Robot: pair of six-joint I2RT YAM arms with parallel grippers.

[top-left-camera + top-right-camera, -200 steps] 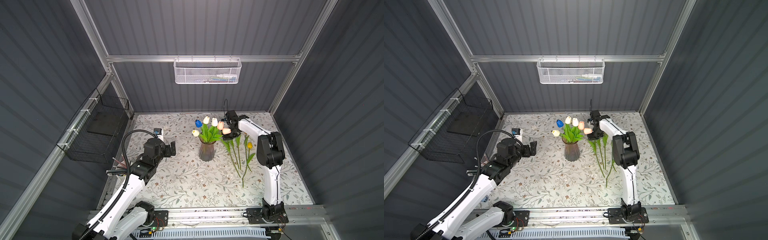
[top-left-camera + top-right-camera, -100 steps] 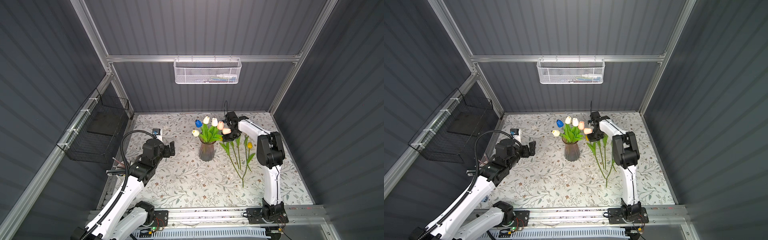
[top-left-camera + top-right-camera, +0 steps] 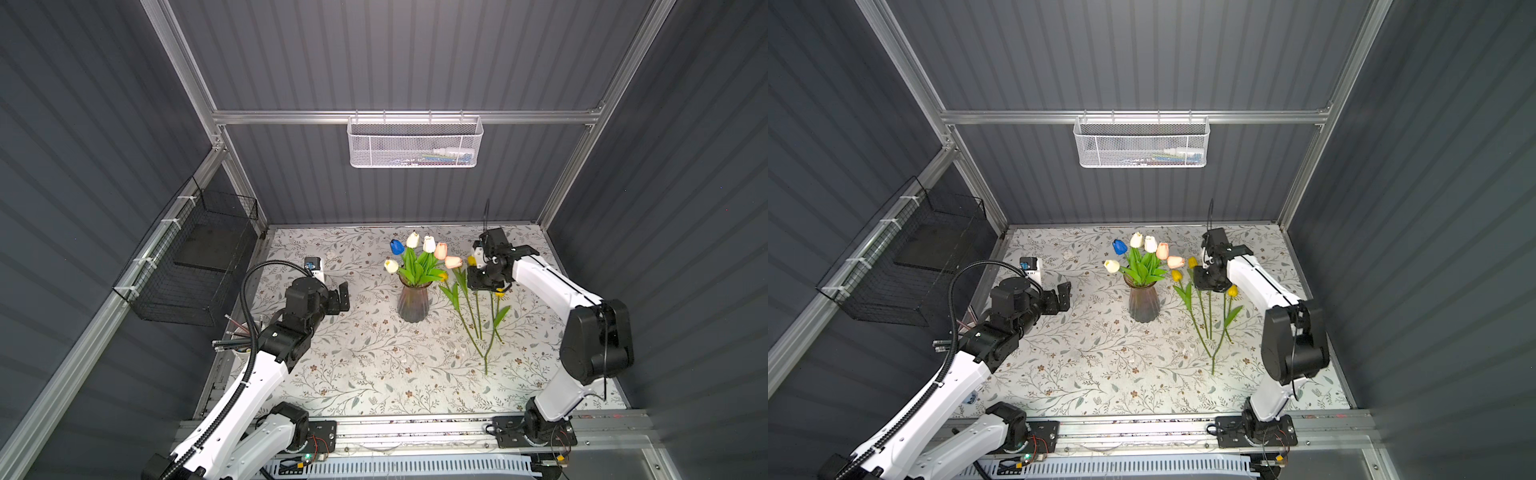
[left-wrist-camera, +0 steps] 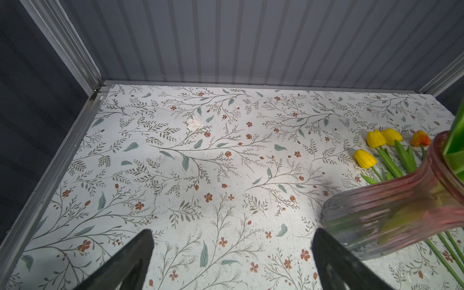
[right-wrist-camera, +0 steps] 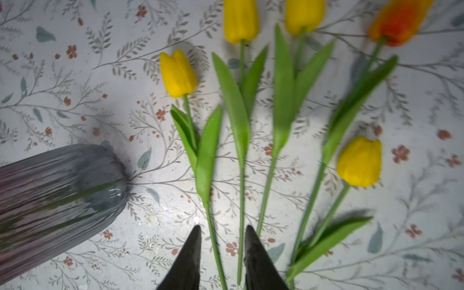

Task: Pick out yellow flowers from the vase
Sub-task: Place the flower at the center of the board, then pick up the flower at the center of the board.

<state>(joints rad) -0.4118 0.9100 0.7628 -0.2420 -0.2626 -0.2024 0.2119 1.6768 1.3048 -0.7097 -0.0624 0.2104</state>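
Note:
The ribbed smoky vase (image 3: pixel 412 301) (image 3: pixel 1144 303) stands mid-table and holds white, pink and blue tulips. Several yellow flowers (image 5: pixel 178 74) (image 3: pixel 1176 275), one orange-tinged (image 5: pixel 399 22), lie side by side on the table just right of the vase (image 5: pixel 55 195), stems pointing toward the front. My right gripper (image 5: pixel 222 227) (image 3: pixel 482 282) hovers over them with its jaws parted; two stems run beneath the gap, gripped by neither finger. My left gripper (image 4: pixel 232 233) (image 3: pixel 343 295) stands wide open and empty, left of the vase (image 4: pixel 391 213).
A white mesh basket (image 3: pixel 415 143) hangs on the back wall and a black wire basket (image 3: pixel 199 266) on the left wall. A cup of pencils (image 3: pixel 241 345) and a small white device (image 3: pixel 314 268) sit by the left arm. A white scrap (image 4: pixel 194 123) lies far left.
My right gripper's jaws have parted from shut, and it has shifted slightly away from the vase. The left arm has hardly moved.

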